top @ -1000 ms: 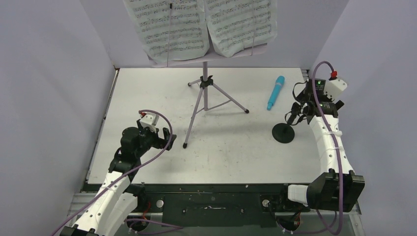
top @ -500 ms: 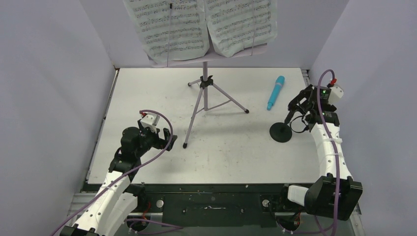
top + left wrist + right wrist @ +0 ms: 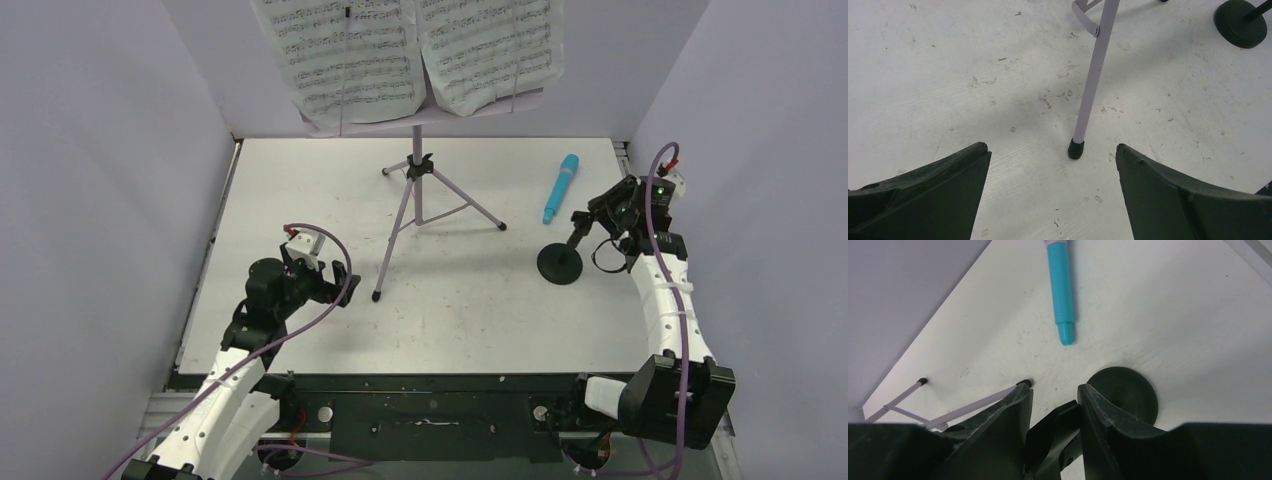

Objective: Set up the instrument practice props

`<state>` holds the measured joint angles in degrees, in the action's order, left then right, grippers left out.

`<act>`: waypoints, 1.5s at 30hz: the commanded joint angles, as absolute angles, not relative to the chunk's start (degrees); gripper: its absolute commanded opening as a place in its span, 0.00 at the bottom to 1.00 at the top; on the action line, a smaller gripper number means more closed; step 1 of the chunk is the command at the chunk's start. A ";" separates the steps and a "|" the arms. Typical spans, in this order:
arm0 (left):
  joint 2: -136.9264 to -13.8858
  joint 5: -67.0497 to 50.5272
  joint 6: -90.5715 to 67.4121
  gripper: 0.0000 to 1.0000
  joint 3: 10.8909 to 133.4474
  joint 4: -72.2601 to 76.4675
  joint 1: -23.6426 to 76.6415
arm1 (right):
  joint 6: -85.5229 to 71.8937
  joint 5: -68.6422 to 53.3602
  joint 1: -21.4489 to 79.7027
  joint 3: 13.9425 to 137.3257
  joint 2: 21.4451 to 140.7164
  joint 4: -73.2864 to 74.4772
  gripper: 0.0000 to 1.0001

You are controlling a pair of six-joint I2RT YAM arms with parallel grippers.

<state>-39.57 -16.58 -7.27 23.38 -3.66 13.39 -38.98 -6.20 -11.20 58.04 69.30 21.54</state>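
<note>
The lilac music stand (image 3: pixel 417 190) rises at the back centre of the table, and white sheet-music pages (image 3: pixel 350 55) rest on its desk. A turquoise microphone (image 3: pixel 561 188) lies flat at the back right (image 3: pixel 1060 290). Just in front of it is the black mic stand, its round base (image 3: pixel 560 263) on the table. My right gripper (image 3: pixel 595 220) is shut on the stand's upper clip (image 3: pixel 1053 432), which fills the gap between the fingers above the base (image 3: pixel 1128 392). My left gripper (image 3: pixel 335 283) hovers open (image 3: pixel 1050 147) just short of the music stand's near foot (image 3: pixel 1075 149).
Grey walls close in the table (image 3: pixel 300 200) on the left, back and right. The music stand's other two legs (image 3: pixel 470 210) spread toward the back and right. The mic stand base also shows in the left wrist view (image 3: pixel 1240 22).
My right gripper has closed on the mic stand's clip and shifted left, and the stand's base has slid a little left and back. The left arm has not moved.
</note>
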 commanded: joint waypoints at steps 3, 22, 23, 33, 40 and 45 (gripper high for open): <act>-39.79 -17.23 -7.03 0.96 23.72 -1.15 13.27 | -40.13 -14.17 -11.16 55.36 68.93 18.66 0.29; -39.49 -17.27 -7.03 0.96 23.60 -1.15 13.18 | -46.96 -20.59 6.29 54.16 75.30 18.02 0.19; -39.53 -17.23 -7.03 0.96 23.64 -1.17 13.18 | -47.52 -20.32 7.53 54.14 75.32 18.02 0.19; -39.30 -17.41 -6.97 0.96 23.56 -1.15 13.11 | -62.68 -16.66 20.93 52.21 75.19 18.33 0.21; -38.90 -17.46 -7.00 0.96 23.38 -1.16 13.11 | -67.17 -14.68 24.99 52.29 74.74 16.80 0.34; -38.36 -18.97 -6.59 0.96 23.13 -0.84 13.16 | -63.85 -12.66 25.02 54.58 75.30 18.12 0.69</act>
<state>-39.44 -16.99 -7.22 23.38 -3.64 13.39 -64.07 -14.81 24.49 53.65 74.52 14.74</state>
